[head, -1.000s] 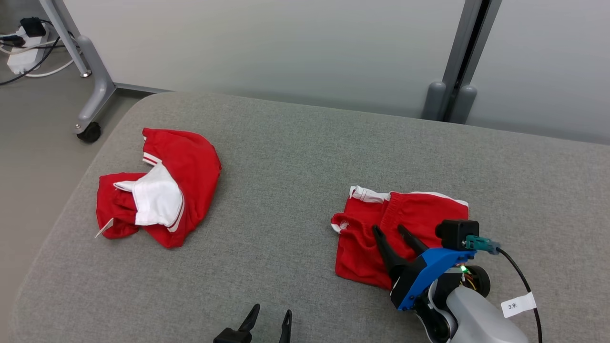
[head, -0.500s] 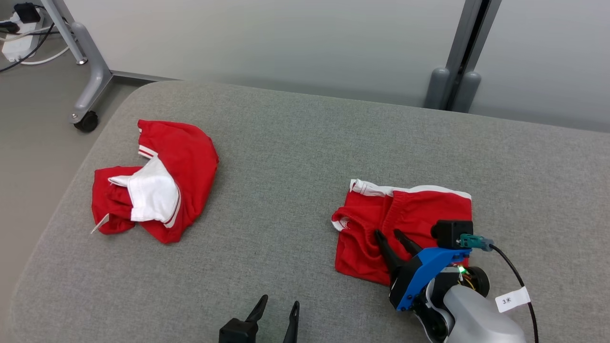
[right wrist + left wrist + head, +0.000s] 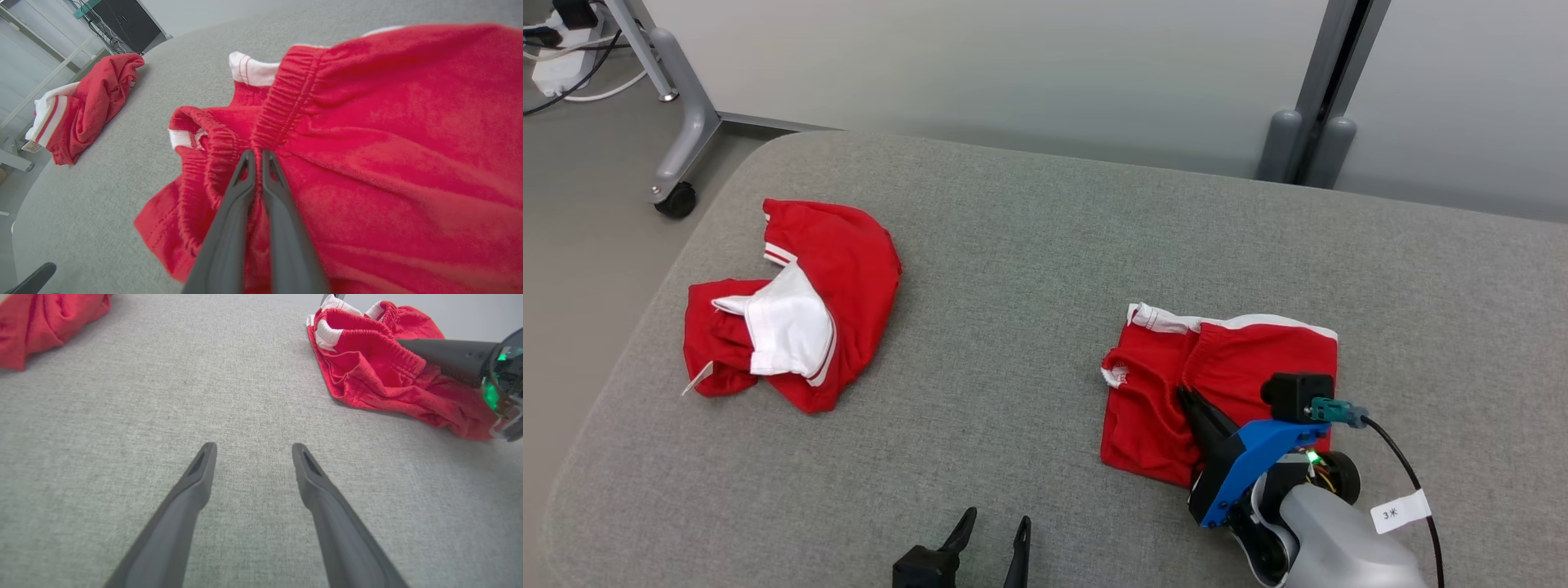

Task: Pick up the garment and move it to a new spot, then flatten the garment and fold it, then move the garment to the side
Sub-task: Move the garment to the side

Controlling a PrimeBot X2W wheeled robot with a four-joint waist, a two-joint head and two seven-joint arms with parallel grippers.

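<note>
The garment, red shorts with white trim and an elastic waistband, lies crumpled on the right of the grey padded table. My right gripper rests on its near part, shut on a ridge of red fabric just below the waistband; in the right wrist view the two fingers meet with cloth of the garment pinched between them. My left gripper stands open at the near edge, over bare table, well left of the garment. The right gripper's dark fingers lie across the garment.
A second red and white garment lies bunched at the table's left, seen also as a red heap and a red corner. A wheeled grey frame leg stands on the floor beyond the left corner. A wall and post back the table.
My right gripper's fingers have closed together on the red fabric. The left gripper stays open. The camera has shifted a little.
</note>
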